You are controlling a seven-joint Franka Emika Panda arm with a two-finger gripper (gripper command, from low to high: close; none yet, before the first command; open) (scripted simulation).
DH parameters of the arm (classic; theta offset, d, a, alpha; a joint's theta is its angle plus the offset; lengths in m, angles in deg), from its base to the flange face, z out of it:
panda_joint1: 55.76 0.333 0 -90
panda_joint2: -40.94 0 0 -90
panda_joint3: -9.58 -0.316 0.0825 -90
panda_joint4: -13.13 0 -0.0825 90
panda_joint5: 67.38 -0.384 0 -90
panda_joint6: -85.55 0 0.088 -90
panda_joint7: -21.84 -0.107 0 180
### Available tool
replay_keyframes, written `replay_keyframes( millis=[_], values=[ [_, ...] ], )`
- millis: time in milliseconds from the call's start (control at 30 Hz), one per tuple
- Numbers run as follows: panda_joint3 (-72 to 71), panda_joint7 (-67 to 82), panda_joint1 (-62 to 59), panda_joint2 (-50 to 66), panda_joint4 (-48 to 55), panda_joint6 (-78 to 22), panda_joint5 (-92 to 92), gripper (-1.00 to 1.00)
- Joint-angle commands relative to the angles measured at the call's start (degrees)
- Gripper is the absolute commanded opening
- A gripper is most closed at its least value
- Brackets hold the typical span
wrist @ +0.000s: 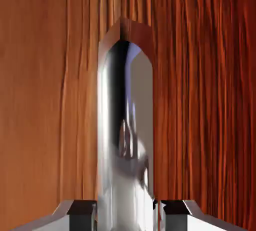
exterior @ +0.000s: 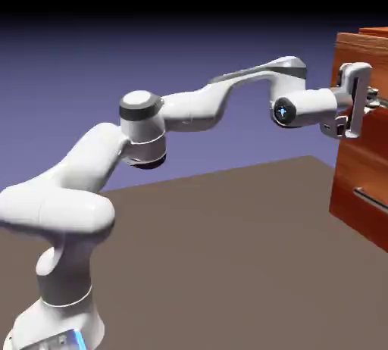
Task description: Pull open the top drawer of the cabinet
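Note:
The reddish-brown wood-grain cabinet (exterior: 356, 167) stands at the exterior view's right edge. My gripper (exterior: 370, 100) reaches it at the height of the top drawer (exterior: 347, 57), at that drawer's grey bar handle (exterior: 377, 101). In the hand view the shiny metal handle (wrist: 125, 135) runs up from between my two grey fingertips (wrist: 82, 214), which are shut against its sides. The drawer's wood front (wrist: 200, 100) fills the rest of that view. My gripper (wrist: 128, 215) is shut on the handle.
A lower drawer with the same kind of grey handle (exterior: 370, 199) sits below my hand. The brown table top (exterior: 227, 250) stretches between the robot's base (exterior: 57, 326) and the cabinet.

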Motion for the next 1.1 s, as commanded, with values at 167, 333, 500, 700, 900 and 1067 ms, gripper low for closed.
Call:
replay_keyframes(
  millis=[167, 333, 500, 700, 900, 1067],
  values=[
    [2.68, 3.00, 8.46, -1.01, -12.46, -4.19, -0.96, -1.00],
    [6.22, 2.90, 15.11, 0.29, -22.49, -7.91, -1.26, -1.00],
    [11.07, -7.74, 12.28, 10.67, -22.61, -11.16, -2.28, -1.00],
    [15.71, -20.03, 9.04, 23.13, -23.18, -15.20, -3.31, -1.00],
    [16.18, -19.90, 16.74, 25.64, -35.54, -19.92, -2.58, -1.00],
    [16.29, -19.49, 19.90, 26.15, -40.19, -21.44, -2.06, 1.00]
  ],
)
